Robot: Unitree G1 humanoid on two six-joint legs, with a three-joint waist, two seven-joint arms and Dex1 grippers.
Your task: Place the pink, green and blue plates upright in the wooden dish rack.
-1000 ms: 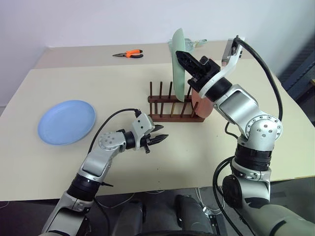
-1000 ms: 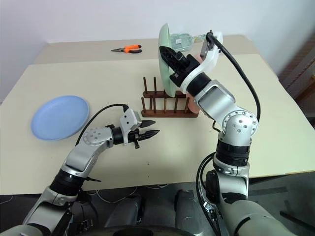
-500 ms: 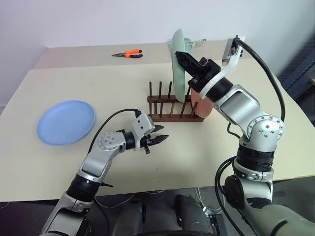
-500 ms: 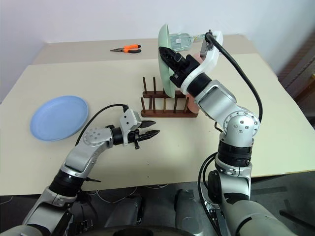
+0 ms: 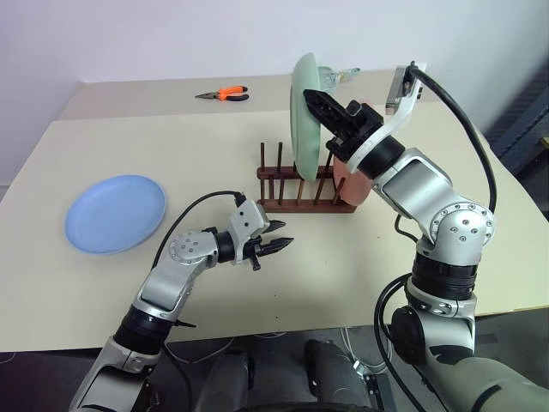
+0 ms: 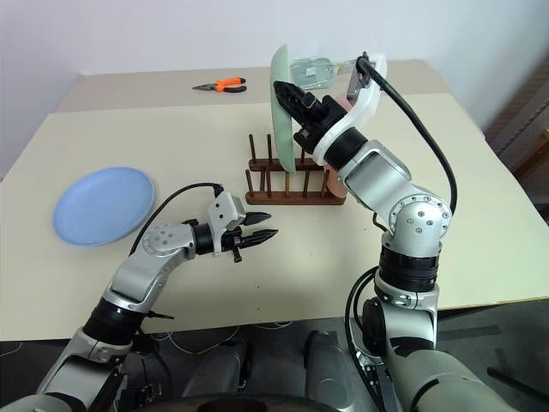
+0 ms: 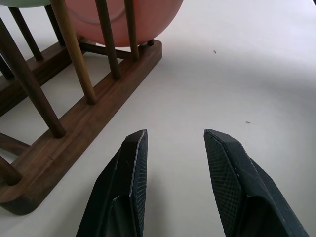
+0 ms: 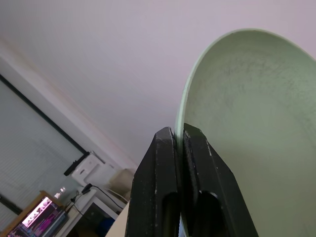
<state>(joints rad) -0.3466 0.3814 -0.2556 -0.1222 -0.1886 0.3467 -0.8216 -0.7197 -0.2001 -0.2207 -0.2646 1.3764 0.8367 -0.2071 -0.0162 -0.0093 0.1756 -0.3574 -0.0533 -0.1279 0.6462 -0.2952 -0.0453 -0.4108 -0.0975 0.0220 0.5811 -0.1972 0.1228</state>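
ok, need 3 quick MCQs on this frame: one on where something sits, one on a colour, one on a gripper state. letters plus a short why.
1. Where does the light blue round plastic plate lie?
A. flat on the table, at the robot's left
B. upright in the rack
C. in the left gripper

2. What colour is the plate already standing in the dark brown wooden dish rack?
A. blue
B. salmon pink
C. white

3. How is the right gripper?
A. open, empty
B. shut on the pale mint green plate's rim
C. shut on the pliers

Answers:
1 A: the blue plate lies flat on the table, far from the rack.
2 B: the pink plate stands at the rack's right end.
3 B: the right gripper pinches the green plate upright above the rack; the left gripper hangs open, empty.
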